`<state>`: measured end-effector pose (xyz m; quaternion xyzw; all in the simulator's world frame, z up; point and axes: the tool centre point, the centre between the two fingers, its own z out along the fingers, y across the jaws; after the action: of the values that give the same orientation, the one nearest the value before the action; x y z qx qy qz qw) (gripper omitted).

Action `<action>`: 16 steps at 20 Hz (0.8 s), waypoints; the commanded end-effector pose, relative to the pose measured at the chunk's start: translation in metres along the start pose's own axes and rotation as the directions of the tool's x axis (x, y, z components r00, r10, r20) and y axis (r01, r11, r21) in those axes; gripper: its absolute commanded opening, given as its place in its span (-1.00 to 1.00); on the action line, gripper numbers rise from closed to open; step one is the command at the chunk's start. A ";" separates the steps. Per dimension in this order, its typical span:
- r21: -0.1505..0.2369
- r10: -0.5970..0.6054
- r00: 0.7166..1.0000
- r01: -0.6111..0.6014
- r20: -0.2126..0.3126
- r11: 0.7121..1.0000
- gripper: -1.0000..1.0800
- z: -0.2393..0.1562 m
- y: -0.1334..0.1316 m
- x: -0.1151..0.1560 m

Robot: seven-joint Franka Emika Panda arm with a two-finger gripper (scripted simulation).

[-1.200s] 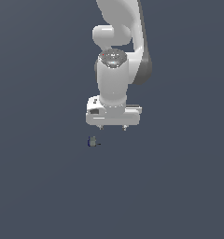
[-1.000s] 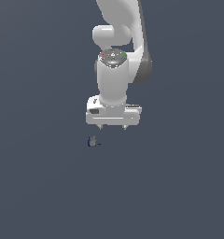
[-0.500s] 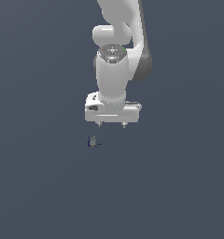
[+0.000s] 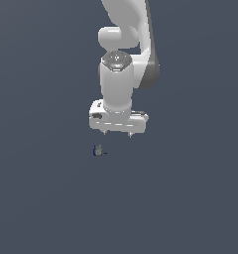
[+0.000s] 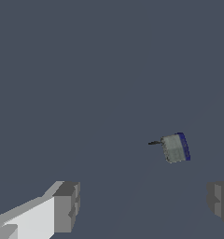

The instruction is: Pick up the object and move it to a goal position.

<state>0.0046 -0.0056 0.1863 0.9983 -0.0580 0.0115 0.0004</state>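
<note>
The object (image 4: 97, 151), a small blocky greyish piece with a dark-blue edge and a thin dark stub, perhaps a handle, lies on the flat slate-grey surface (image 4: 41, 198), apart from the arm. Toward the exterior view's right, the smooth white gripper (image 4: 118, 133) hangs above it, its grey-padded fingers (image 5: 66, 205) spread wide and holding nothing.

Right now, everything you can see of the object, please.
The object is a tiny blocky piece, far smaller than the gripper. In the wrist view it shows a greyish-green face with a dark-blue band along one edge and a thin dark stub sticking out of the opposite side. The finish looks matte; the material cannot be told. It lies alone on the flat dark-grey surface, tilted slightly. Nothing touches it: the gripper's open fingers are apart from it, and in the exterior view it sits below the gripper, toward that view's left.
</note>
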 end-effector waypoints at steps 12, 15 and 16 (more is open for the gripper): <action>0.010 0.358 0.933 -0.358 0.018 0.933 0.92 0.036 0.020 0.000; 0.010 0.449 0.893 -0.450 0.023 0.893 0.92 0.045 0.026 -0.001; 0.009 0.479 0.878 -0.479 0.024 0.878 0.92 0.048 0.028 -0.001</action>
<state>0.0019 -0.0307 0.1428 0.9605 -0.2780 0.0021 -0.0100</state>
